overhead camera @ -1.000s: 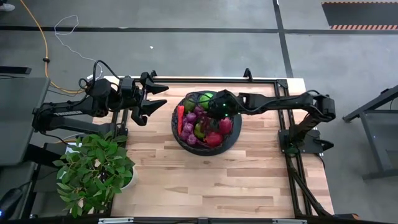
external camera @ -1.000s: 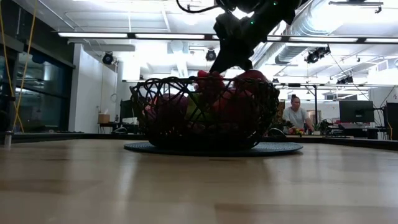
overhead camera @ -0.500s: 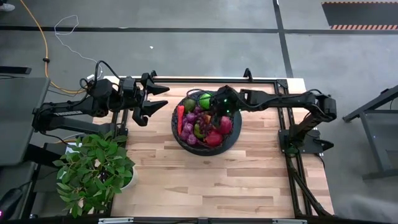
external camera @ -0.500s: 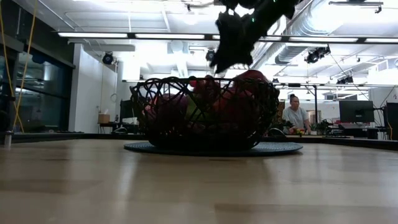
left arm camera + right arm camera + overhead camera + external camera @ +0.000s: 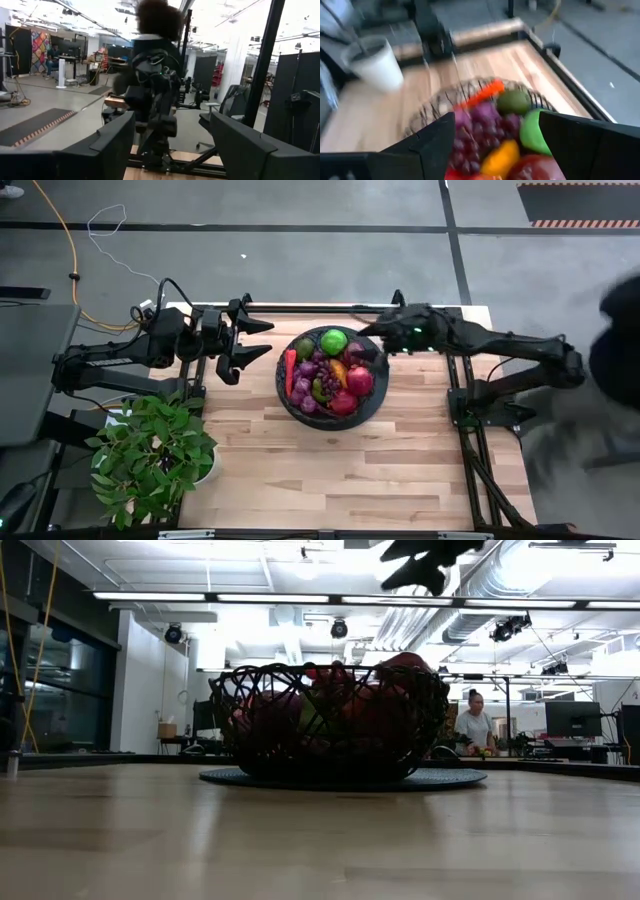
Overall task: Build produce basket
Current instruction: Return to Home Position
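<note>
The job looks almost finished to me: the basket [image 5: 281,392], a round shallow bowl of black open mesh in the middle of the desk [image 5: 400,470] close to its far edge, is heaped with smooth, glossy toy produce. It holds a round green apple [image 5: 334,340], a round red apple [image 5: 359,381], knobbly purple grapes [image 5: 308,370], an oval yellow-orange mango [image 5: 339,371] and a slim orange carrot [image 5: 290,370], and I see no piece outside it. What is left, I think, is only to bring the arms to rest: the right gripper [image 5: 496,114] hangs empty, fingers wide apart, above the basket's far right rim, and the left gripper [image 5: 258,338] — also wide and empty — waits near the desk's far left corner.
</note>
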You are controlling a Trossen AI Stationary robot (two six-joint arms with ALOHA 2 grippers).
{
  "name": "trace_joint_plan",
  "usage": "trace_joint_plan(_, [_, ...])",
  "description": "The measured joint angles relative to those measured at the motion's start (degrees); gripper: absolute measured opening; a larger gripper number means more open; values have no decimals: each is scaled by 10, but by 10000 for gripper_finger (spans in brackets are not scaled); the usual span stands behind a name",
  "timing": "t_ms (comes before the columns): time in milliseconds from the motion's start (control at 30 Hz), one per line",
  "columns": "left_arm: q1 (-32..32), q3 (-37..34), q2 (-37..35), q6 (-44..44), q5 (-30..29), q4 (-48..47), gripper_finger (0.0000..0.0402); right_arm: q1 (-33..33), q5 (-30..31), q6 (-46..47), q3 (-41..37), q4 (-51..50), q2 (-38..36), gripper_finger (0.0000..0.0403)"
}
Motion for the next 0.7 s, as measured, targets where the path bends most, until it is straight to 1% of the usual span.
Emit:
trace_joint_plan(67, [0, 0, 0, 3, -1, 0, 247, 7, -1, 31, -57, 82, -40, 271])
trace_joint_plan(167, [0, 0, 0, 4, -1, -4, 247, 23, -4, 60, -133, 218, -81, 271])
trace_joint_plan(233, [0, 0, 0, 8, -1, -8, 247, 32, -8, 59, -166, 288, -98, 271])
trace_joint_plan(300, [0, 0, 0, 8, -1, -10, 247, 37, -8, 57, -184, 330, -107, 271])
trace_joint_plan(567, [0, 0, 0, 8, -1, -12, 244, 37, -8, 55, -187, 323, -107, 271])
trace_joint_plan(633, [-1, 0, 0, 12, -1, -12, 236, 37, -8, 55, -187, 323, -107, 271])
trace_joint_plan(700, [-4, 0, 0, 16, -1, -17, 217, 37, -8, 55, -187, 322, -107, 271])
